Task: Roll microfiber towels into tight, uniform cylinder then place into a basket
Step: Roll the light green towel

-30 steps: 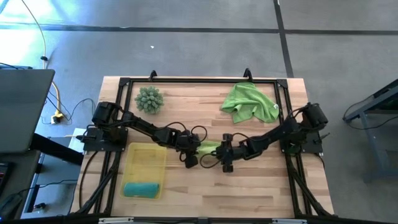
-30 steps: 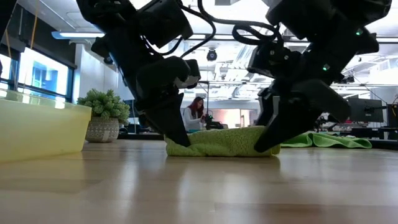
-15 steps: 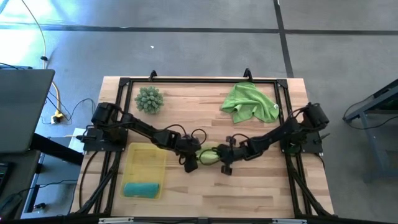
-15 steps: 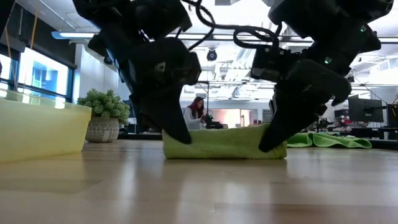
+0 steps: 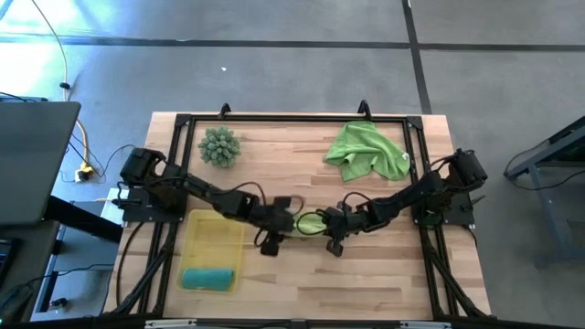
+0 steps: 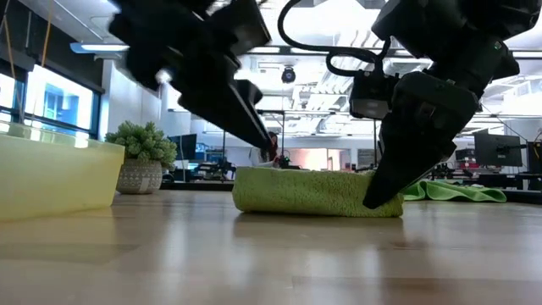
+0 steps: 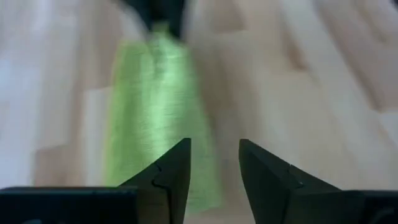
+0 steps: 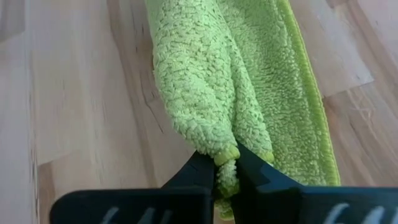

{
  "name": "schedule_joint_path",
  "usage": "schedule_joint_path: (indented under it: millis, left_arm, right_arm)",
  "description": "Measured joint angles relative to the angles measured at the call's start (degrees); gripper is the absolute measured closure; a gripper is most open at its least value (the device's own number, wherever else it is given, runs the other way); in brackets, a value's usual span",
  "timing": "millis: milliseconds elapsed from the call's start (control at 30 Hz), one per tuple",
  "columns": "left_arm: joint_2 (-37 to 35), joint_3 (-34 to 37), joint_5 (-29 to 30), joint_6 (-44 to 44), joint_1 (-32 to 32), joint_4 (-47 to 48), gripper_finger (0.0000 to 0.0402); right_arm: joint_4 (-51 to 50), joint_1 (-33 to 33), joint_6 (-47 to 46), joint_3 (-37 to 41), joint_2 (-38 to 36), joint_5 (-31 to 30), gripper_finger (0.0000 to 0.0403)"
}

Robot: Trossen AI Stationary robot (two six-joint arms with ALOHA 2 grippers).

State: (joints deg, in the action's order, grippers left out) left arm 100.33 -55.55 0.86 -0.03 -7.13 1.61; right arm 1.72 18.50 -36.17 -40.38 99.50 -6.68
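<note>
Right wrist view gives the clearest account: the right gripper (image 8: pixel 227 163) has its fingers pinched tight on the near end of the rolled lime towel (image 8: pixel 211 81), a nub of pile squeezed between the tips. From the high view that roll (image 5: pixel 311 222) lies mid-table between the two arms, just beside the basket (image 5: pixel 212 239), which already holds a rolled teal towel (image 5: pixel 208 278); a third, loose lime towel (image 5: pixel 366 151) lies crumpled near the far right corner, and a spiky green ball (image 5: pixel 219 146) sits near the far left. The left gripper (image 7: pixel 213 165) hangs just off the roll's other end with its fingers partly apart and nothing between them; the low view shows it (image 6: pixel 254 135) lifted clear of the cloth. The step in hand looks like the rolling of a still unfinished roll, held at one end only. The next move probably calls for working it further on the table with both grippers without the coil slackening, so a fresh grip from the left gripper would suit.
</note>
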Motion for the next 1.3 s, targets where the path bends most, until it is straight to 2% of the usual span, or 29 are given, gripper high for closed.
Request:
schedule_joint_path:
  millis: [67, 233, 333, 467, 667, 800, 900, 1067, 1167, 1233, 1300]
  left_arm:
    - [0.4, 0.0, 1.6, 2.2, -1.8, -0.3, 0.0275]
    - [2.8, 0.0, 12.2, 6.9, -4.7, -0.5, 0.0275]
    - [4.2, 0.0, 16.2, 7.7, -5.1, -0.5, 0.0275]
    - [6.4, 0.0, 15.0, 7.8, -4.7, -1.1, 0.0274]
    - [7.9, 0.0, 16.4, 6.3, -3.9, -2.0, 0.0274]
    - [7.9, 0.0, 11.6, 2.9, -2.1, -2.0, 0.0274]
    - [8.7, -0.1, 5.5, -0.2, -0.3, -2.7, 0.0275]
    - [12.0, -0.5, -1.4, -7.6, 2.0, -5.4, 0.0275]
    - [12.8, -0.5, -5.3, -14.4, 3.0, -6.3, 0.0275]
    - [13.2, -0.5, -7.5, -18.7, 3.1, -7.9, 0.0275]
    - [13.6, -0.4, -9.9, -23.8, 3.2, -10.0, 0.0275]
  right_arm:
    - [0.3, -0.2, 0.1, 0.1, 0.0, 0.3, 0.0394]
    - [0.6, -0.9, 0.1, 0.1, 0.0, 1.6, 0.0393]
    - [0.7, -0.9, 0.1, 0.1, 0.0, 1.6, 0.0393]
    - [0.7, -0.9, 0.1, 0.2, 0.0, 1.6, 0.0393]
    - [0.7, -0.9, 0.7, 0.2, 0.0, 1.5, 0.0392]
    - [0.8, -0.9, 2.7, 0.2, -0.1, 1.6, 0.037]
    - [0.2, -0.8, 3.9, 0.4, -1.5, 3.1, 0.0334]
    - [-3.3, -0.8, 6.5, 0.7, -6.9, 7.3, 0.0282]
    - [-8.1, -1.1, 5.6, 0.8, -12.1, 12.0, 0.0274]
    - [-8.7, -0.4, 6.3, 0.8, -15.2, 12.3, 0.0275]
    - [-8.5, 1.5, 11.1, 0.7, -17.4, 10.8, 0.0277]
